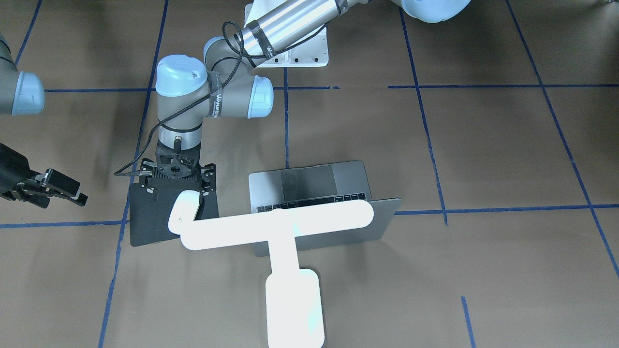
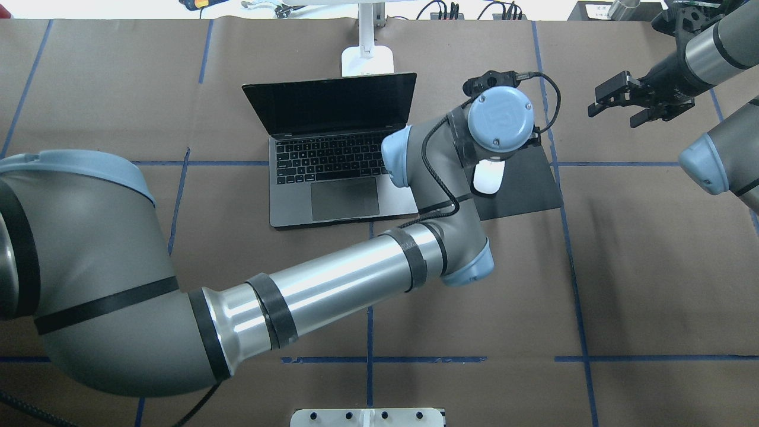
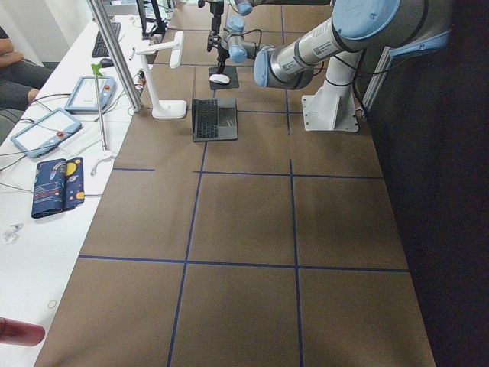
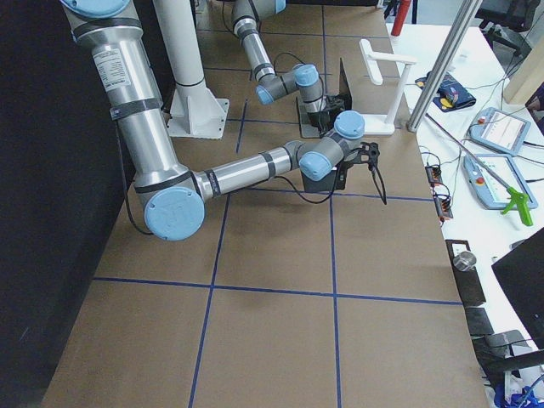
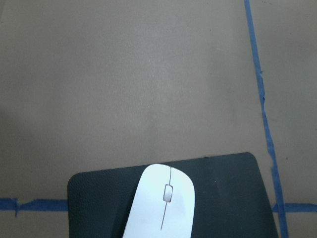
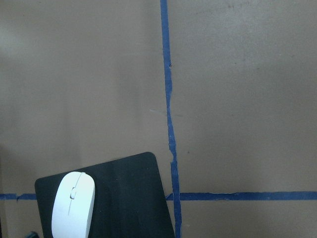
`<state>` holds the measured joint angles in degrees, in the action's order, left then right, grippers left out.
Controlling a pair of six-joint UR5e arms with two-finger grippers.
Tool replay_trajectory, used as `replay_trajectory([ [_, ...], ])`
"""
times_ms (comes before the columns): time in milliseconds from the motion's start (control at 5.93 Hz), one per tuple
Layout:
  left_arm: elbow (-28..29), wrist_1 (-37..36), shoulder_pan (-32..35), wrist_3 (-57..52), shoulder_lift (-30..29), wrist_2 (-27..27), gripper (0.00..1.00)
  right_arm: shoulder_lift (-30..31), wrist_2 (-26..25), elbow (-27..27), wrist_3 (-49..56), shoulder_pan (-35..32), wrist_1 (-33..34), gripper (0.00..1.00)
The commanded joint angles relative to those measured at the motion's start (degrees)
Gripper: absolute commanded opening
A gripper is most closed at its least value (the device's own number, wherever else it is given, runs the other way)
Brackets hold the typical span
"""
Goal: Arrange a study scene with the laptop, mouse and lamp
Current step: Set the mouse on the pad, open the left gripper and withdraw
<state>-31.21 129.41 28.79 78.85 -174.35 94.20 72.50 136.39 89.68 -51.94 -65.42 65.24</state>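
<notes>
The grey laptop stands open at the table's middle, screen dark. The glowing white T-shaped lamp stands behind it, its base at the far edge. The white mouse lies on a black mat to the right of the laptop. My left gripper hangs just above the mouse, jaws spread and empty. The mouse shows at the bottom of the left wrist view, with no finger on it. My right gripper hovers open and empty beyond the mat's far right corner. Its wrist view shows the mouse.
A white bolted mount block sits at the near edge. Blue tape lines cross the brown table cover. My left arm's forearm crosses in front of the laptop. A side bench with tablets runs beyond the lamp.
</notes>
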Motion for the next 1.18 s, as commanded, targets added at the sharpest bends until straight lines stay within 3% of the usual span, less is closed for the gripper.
replay_trajectory([
  [0,-8.80,-8.66,4.67,0.51,3.20,11.21,1.00,0.45,0.28,0.57,0.00,-3.03,0.23,1.00],
  [337,-40.08,-21.35,9.77,-1.76,22.02,23.00,1.00,6.14,0.28,1.02,9.77,-7.85,0.15,1.00],
  [674,-67.79,-33.22,13.29,-15.40,42.49,26.73,1.00,11.41,0.54,1.19,21.99,-13.82,0.24,1.00],
  [1011,-79.31,-34.05,21.26,-30.44,59.13,34.51,1.00,16.00,0.46,1.11,33.35,-17.62,1.37,1.00],
])
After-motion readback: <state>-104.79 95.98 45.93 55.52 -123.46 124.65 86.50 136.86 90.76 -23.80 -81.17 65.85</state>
